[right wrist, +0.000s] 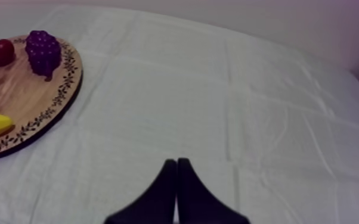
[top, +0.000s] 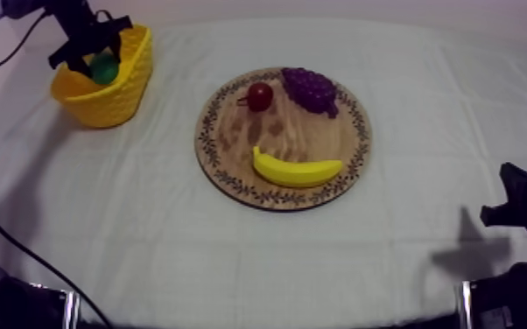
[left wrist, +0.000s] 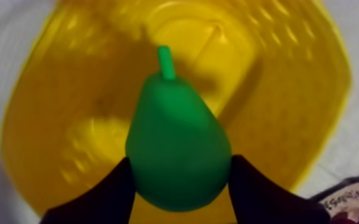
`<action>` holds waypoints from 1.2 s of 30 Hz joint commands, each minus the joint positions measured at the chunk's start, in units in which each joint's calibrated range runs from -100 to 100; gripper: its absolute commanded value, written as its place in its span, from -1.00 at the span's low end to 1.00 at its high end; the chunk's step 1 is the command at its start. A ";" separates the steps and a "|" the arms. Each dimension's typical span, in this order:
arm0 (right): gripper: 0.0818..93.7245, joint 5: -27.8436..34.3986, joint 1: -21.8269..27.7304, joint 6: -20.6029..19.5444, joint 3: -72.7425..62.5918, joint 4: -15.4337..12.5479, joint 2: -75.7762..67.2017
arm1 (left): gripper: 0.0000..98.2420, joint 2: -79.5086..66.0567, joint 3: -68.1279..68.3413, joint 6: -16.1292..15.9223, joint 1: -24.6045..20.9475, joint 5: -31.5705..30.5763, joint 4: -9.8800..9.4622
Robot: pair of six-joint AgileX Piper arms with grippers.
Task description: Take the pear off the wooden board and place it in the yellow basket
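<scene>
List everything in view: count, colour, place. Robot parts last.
pear: 1, green, gripped by the left claw over the basket's opening
basket: 1, yellow, far left of the table
board: 1, round, wood with patterned rim, mid-table
grapes: 1 bunch, purple, far side of the board
red fruit: 1, red, on the board beside the grapes
banana: 1, yellow, near side of the board
cloth: 1, grey-white, covers the table
left claw: 1, black, shut on the pear, at the basket
right claw: 1, black, shut on nothing, over bare cloth away from the board
</scene>
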 commanded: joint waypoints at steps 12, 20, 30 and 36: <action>-0.99 -0.02 -0.01 0.02 0.04 0.00 -0.02 | 0.32 1.46 1.89 -1.59 -0.55 -5.28 1.87; -0.99 -0.02 -0.01 0.02 0.04 0.00 -0.02 | 0.15 -11.06 12.15 -3.33 -0.50 -12.40 3.28; -0.99 -0.02 -0.01 0.02 0.04 0.00 -0.02 | -0.94 -47.06 42.11 -12.28 1.87 -31.04 4.59; -0.99 -0.02 -0.01 0.03 0.04 0.00 -0.02 | -0.99 -71.82 66.71 -14.96 2.36 -45.83 4.11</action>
